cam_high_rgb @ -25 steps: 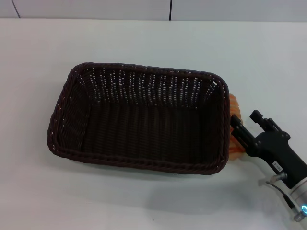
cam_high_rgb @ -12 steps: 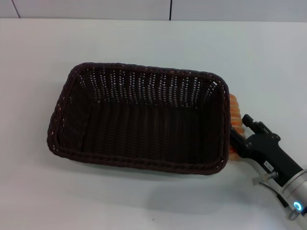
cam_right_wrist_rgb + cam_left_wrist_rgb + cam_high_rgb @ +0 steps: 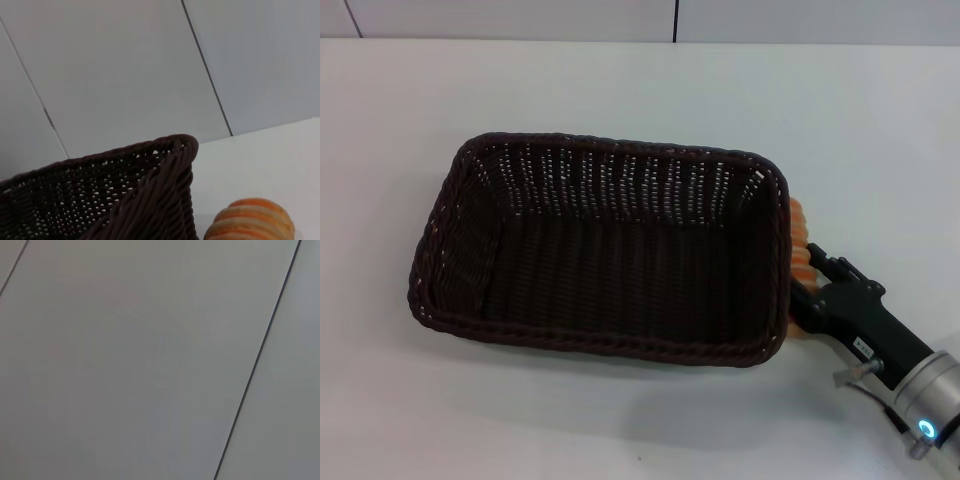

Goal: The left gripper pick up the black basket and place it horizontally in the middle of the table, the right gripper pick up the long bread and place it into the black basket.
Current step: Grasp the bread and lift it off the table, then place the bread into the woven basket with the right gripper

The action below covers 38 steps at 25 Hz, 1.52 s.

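The black basket [image 3: 612, 151] lies lengthwise across the middle of the white table [image 3: 620, 90], empty. The long bread [image 3: 801, 232] lies tight against the outside of the basket's right end wall. My right gripper [image 3: 812, 283] reaches in from the lower right, open, with one finger wedged between the basket wall and the bread and the other finger [image 3: 832, 267] on the bread's outer side. The right wrist view shows the basket's corner [image 3: 150, 190] and the bread's ridged end [image 3: 252, 220]. My left gripper is out of view.
Grey wall panels with dark seams [image 3: 676, 20] stand behind the table's far edge. The left wrist view shows only such panels [image 3: 150, 360]. White tabletop lies all round the basket.
My right gripper has pushed forward and left onto the bread. The basket has slid a little to the left with it.
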{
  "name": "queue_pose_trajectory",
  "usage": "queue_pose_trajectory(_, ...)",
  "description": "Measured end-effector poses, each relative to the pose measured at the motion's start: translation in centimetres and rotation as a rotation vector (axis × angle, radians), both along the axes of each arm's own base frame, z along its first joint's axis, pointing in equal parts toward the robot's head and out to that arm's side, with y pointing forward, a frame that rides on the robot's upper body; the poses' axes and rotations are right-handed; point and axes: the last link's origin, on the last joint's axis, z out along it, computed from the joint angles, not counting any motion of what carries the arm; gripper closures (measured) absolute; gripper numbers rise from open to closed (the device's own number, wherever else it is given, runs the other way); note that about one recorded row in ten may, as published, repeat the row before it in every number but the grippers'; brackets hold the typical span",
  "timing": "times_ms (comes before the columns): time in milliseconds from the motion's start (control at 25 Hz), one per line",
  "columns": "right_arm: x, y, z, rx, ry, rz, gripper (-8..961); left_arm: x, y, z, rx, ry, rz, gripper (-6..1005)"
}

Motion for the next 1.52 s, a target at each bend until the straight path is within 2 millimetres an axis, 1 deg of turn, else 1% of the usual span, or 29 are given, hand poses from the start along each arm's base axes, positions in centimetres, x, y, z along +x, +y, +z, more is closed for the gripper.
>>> queue_pose_trajectory(160, 0.1, -0.6, 0.8, 0.05, 0.03, 0.007, 338, -0.1, -0.2, 0.0, 0.001, -0.009, 0.002, 397)
queue_pose_trajectory(360, 1.1, -0.8, 1.9, 0.121, 0.051, -0.042, 422, -0.1, -0.5, 0.1, 0.005, -0.012, -0.003, 397)
queue_pose_trajectory(480, 1.6, -1.1, 3.3, 0.203, 0.08, -0.064, 435, -0.1, -0.6, 0.2, 0.009, -0.013, -0.009, 397)
queue_pose_trajectory(560, 1.5, -1.8, 4.5, 0.277, 0.116, -0.04, 444, -0.1, -0.7, 0.2, 0.013, -0.015, -0.009, 397)
queue_pose_trajectory(600, 1.3, -2.1, 5.0, 0.305, 0.135, -0.014, 448, -0.1, -0.7, 0.2, 0.013, -0.016, -0.008, 397)
queue_pose_trajectory(720, -1.1, -3.7, 6.5, 0.374, 0.209, 0.177, 461, -0.2, -0.7, 0.2, 0.014, -0.017, -0.008, 396)
queue_pose_trajectory(840, -3.6, -4.8, 6.5, 0.377, 0.236, 0.362, 478, -0.2, -0.7, 0.1, 0.013, -0.021, -0.008, 396)
queue_pose_trajectory(880, -4.2, -4.9, 6.3, 0.375, 0.236, 0.392, 486, -0.2, -0.7, 0.1, 0.013, -0.021, -0.008, 396)
queue_pose_trajectory(960, -5.4, -4.4, 5.3, 0.342, 0.223, 0.446, 502, -0.2, -0.7, 0.1, 0.013, -0.024, -0.008, 396)
queue_pose_trajectory(1040, -5.8, -3.4, 4.5, 0.289, 0.203, 0.447, 518, -0.1, -0.8, 0.1, 0.011, -0.031, -0.013, 396)
queue_pose_trajectory(1120, -5.8, -2.1, 3.5, 0.21, 0.191, 0.42, 561, -0.1, -0.9, 0.1, 0.01, -0.034, -0.014, 396)
queue_pose_trajectory(1280, -6.0, -0.2, 2.5, 0.103, 0.179, 0.396, 530, -0.2, -1.1, 0.0, 0.009, -0.041, -0.011, 396)
queue_pose_trajectory(1360, -6.1, 0.4, 2.2, 0.076, 0.163, 0.4, 515, -0.3, -1.3, -0.1, 0.009, -0.044, -0.008, 396)
queue_pose_trajectory(1520, -6.6, 1.8, 1.8, 0.034, 0.137, 0.415, 377, -0.5, -1.6, -0.4, 0.007, -0.049, -0.002, 396)
